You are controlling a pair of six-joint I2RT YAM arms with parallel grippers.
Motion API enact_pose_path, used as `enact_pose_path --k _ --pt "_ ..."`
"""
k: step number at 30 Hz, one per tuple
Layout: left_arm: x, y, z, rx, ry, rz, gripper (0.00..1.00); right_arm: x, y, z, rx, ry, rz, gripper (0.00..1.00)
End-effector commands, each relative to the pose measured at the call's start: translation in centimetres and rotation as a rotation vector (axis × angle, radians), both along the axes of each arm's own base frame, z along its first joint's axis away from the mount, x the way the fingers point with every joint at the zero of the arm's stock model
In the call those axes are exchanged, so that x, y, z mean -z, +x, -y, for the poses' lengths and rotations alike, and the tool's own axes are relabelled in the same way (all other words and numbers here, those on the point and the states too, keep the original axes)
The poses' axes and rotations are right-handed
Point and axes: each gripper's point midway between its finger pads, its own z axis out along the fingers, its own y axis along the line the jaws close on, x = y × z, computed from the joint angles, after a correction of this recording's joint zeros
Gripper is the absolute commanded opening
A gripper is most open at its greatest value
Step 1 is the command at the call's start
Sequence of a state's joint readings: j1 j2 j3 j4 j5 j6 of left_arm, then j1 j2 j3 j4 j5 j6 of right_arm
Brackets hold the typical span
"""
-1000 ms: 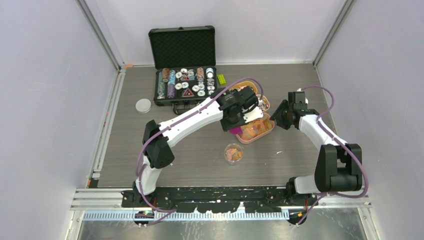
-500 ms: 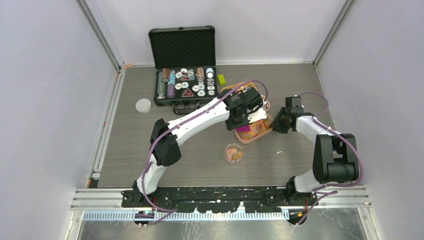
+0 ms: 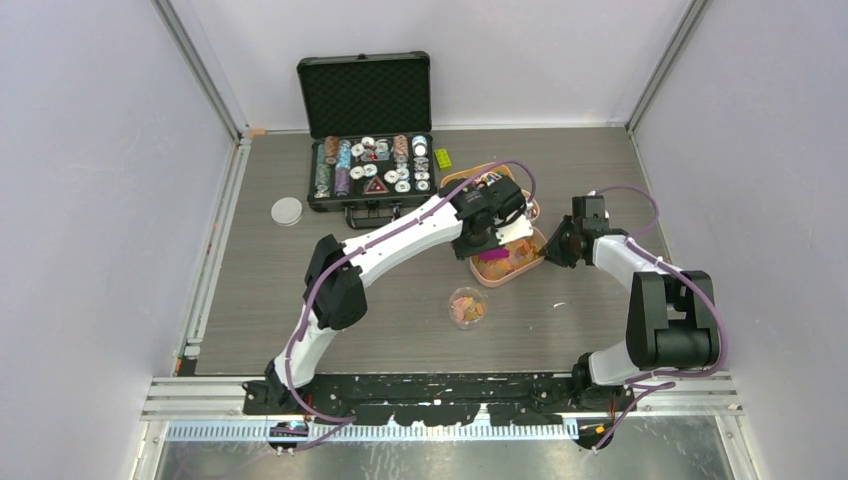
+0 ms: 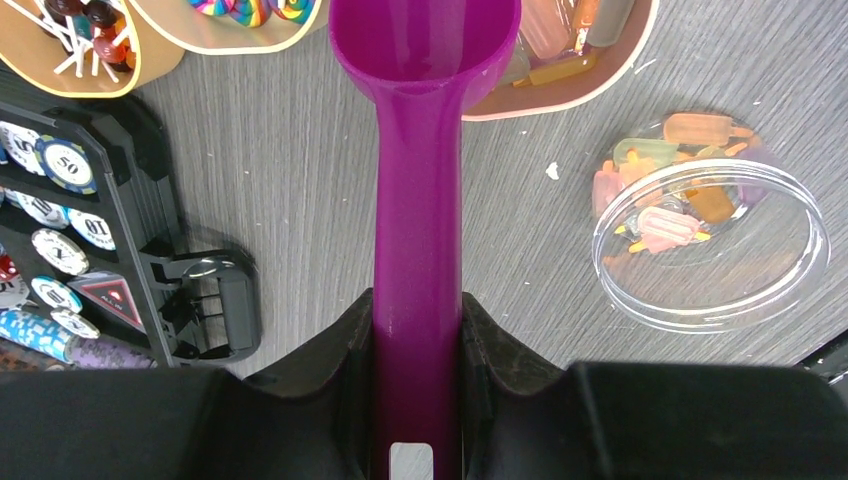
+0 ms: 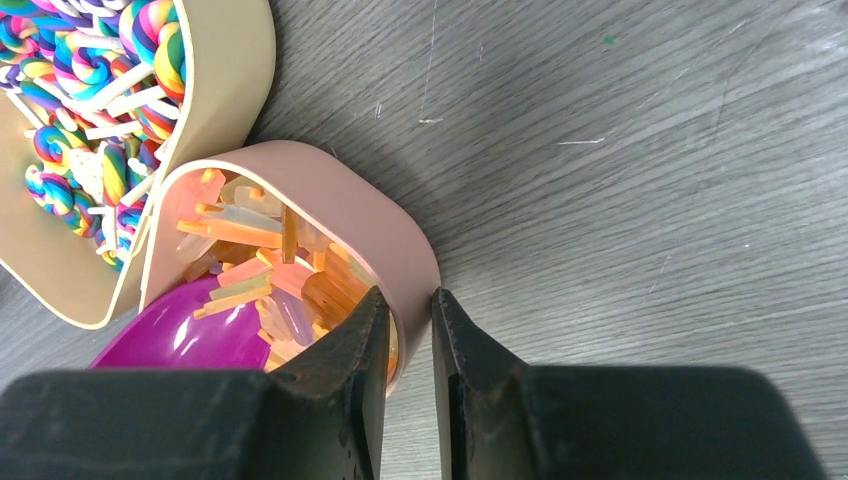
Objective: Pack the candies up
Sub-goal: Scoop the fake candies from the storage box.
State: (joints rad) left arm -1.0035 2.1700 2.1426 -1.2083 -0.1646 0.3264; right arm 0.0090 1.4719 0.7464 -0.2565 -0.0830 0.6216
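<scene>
Magenta scoop (image 4: 418, 200) clamped in left claw (image 4: 418, 312); right claw (image 5: 408, 300) pinches pink bowl (image 5: 330, 180) rim (candies (image 5: 250, 270) inside).

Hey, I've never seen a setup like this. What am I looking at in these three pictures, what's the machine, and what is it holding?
These are two robot arms bolted to the near edge of a table. One picture looks down from above; the other two come from cameras on each wrist. The left claw is shut on a magenta scoop, its bowl in the pink tray of candies. The right claw pinches that tray's wall, one finger inside, one outside. Nearby sit a clear round dish with some sweets in it, a tan tray of swirl lollipops, and an open case of poker chips.
</scene>
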Motion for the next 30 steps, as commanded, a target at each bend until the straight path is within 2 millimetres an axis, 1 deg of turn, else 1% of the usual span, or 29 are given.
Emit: enact_pose_path --k 1,6,16,20,27,30 --pt "1.2 0.6 1.1 0.019 -0.028 0.014 0.00 -0.4 0.4 -0.6 -0.018 0.020 0.041 0.24" --pt "2.0 0.8 0.9 0.011 -0.039 0.037 0.00 -0.3 0.4 -0.6 -0.014 0.022 0.040 0.23" --pt "2.7 0.5 0.1 -0.004 -0.037 0.045 0.00 -0.4 0.4 -0.7 -0.013 0.030 0.049 0.22" --pt "3.1 0.7 0.6 -0.011 -0.054 0.050 0.00 -0.6 0.4 -0.7 -0.009 0.030 0.054 0.22" --pt "3.4 1.4 1.4 -0.020 -0.089 0.072 0.00 -1.4 0.9 -0.3 0.010 0.016 0.079 0.21" --pt "3.6 1.2 1.9 -0.021 -0.113 0.041 0.00 -2.0 1.2 -0.3 0.013 0.020 0.094 0.22"
